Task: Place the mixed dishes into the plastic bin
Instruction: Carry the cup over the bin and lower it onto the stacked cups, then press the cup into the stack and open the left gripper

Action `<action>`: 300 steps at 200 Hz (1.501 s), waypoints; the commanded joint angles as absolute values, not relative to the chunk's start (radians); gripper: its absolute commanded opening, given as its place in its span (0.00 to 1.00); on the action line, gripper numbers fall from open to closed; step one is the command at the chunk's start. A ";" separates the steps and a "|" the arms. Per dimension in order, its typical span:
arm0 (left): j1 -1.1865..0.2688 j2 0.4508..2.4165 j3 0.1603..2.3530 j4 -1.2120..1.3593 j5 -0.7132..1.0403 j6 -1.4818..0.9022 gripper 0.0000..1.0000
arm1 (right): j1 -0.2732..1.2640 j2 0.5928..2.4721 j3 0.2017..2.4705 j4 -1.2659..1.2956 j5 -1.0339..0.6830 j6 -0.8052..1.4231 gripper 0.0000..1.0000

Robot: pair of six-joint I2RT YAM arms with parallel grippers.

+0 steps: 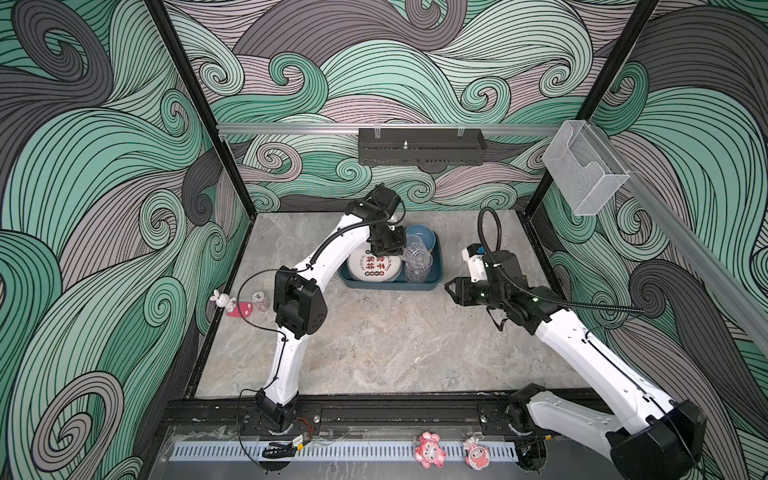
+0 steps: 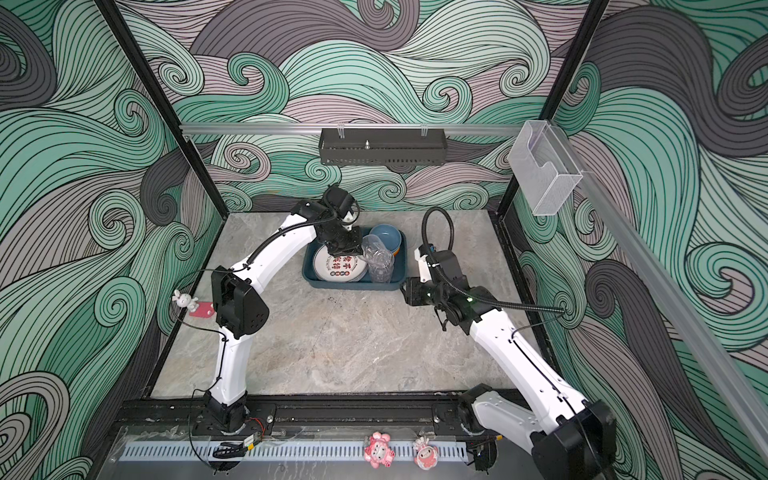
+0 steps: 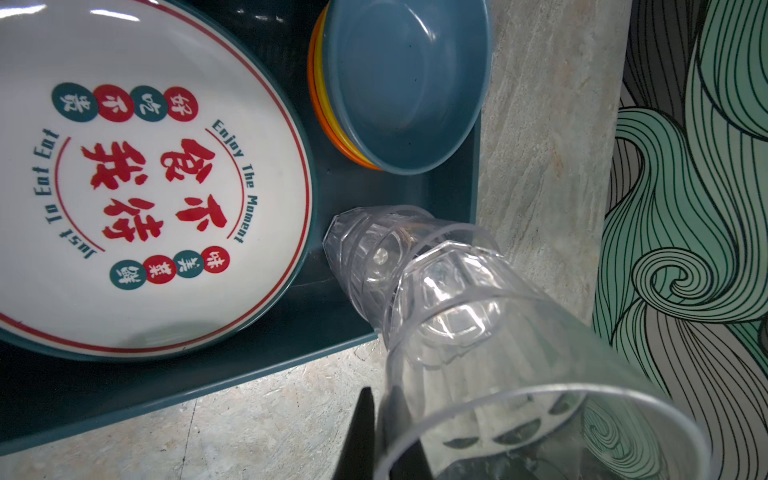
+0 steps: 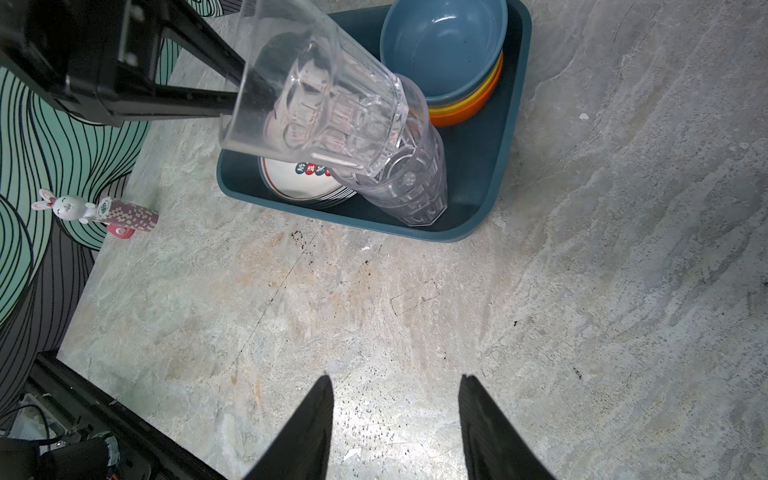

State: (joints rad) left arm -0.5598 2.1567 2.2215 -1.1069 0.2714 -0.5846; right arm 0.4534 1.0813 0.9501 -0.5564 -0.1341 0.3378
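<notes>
Fingers (image 4: 183, 104) of the left gripper (image 4: 248, 94) pinched the rim of a tilted clear tumbler (image 4: 320, 95), its base at the mouth of the tumbler stack (image 4: 411, 195) standing in the near right corner of the plastic bin (image 4: 291, 208). Plates (image 3: 145, 178) lay left in the bin, bowls (image 4: 444, 41) far right. Judged best: square the tumbler to the stack, lower straight, then let go. Right gripper (image 4: 395, 378), fingers spread and empty, hung right of the bin. Only the right wrist view showed the tilt side-on; the left wrist view looked down through the glass.

Top views look down; close wrist views share the plastic bin (image 3: 124, 395) (image 4: 509, 137).
</notes>
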 commanded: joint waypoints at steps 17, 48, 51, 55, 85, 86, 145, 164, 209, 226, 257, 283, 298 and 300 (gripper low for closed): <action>-0.575 2.188 2.310 -1.179 0.207 -0.541 0.00 | 0.444 1.080 0.935 -0.535 -0.146 0.346 0.50; -0.583 2.219 2.365 -1.211 0.189 -0.527 0.00 | 0.438 1.079 0.930 -0.528 -0.152 0.348 0.50; -0.584 2.223 2.370 -1.214 0.187 -0.525 0.00 | 0.439 1.078 0.931 -0.528 -0.153 0.348 0.50; -0.586 2.226 2.377 -1.219 0.186 -0.525 0.00 | 0.438 1.078 0.931 -0.528 -0.152 0.348 0.50; -0.593 2.250 2.413 -1.234 0.173 -0.517 0.00 | 0.434 1.075 0.922 -0.520 -0.153 0.350 0.50; -0.594 2.251 2.413 -1.235 0.173 -0.517 0.00 | 0.433 1.076 0.922 -0.520 -0.154 0.350 0.50; -0.616 2.264 2.418 -1.228 0.123 -0.497 0.00 | 0.424 1.075 0.915 -0.511 -0.170 0.354 0.50; -0.621 2.267 2.418 -1.221 0.114 -0.494 0.00 | 0.420 1.075 0.911 -0.506 -0.173 0.356 0.50; -0.627 2.276 2.432 -1.210 0.127 -0.495 0.12 | 0.411 1.074 0.907 -0.502 -0.182 0.357 0.50; -0.626 2.279 2.440 -1.210 0.132 -0.495 0.16 | 0.410 1.075 0.907 -0.500 -0.187 0.357 0.50; -0.626 2.276 2.452 -1.205 0.144 -0.504 0.20 | 0.406 1.078 0.905 -0.496 -0.190 0.359 0.50; -0.626 2.262 2.453 -1.204 0.144 -0.505 0.21 | 0.404 1.077 0.907 -0.500 -0.193 0.359 0.50; -0.626 2.247 2.449 -1.201 0.143 -0.504 0.23 | 0.402 1.075 0.909 -0.505 -0.194 0.357 0.50; -0.626 2.245 2.448 -1.200 0.143 -0.503 0.23 | 0.402 1.075 0.911 -0.505 -0.195 0.357 0.50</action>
State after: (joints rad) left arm -0.6186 2.2578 2.4207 -1.1915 0.1421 -0.5060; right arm 0.4099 1.0813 0.9154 -0.5129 -0.1844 0.3523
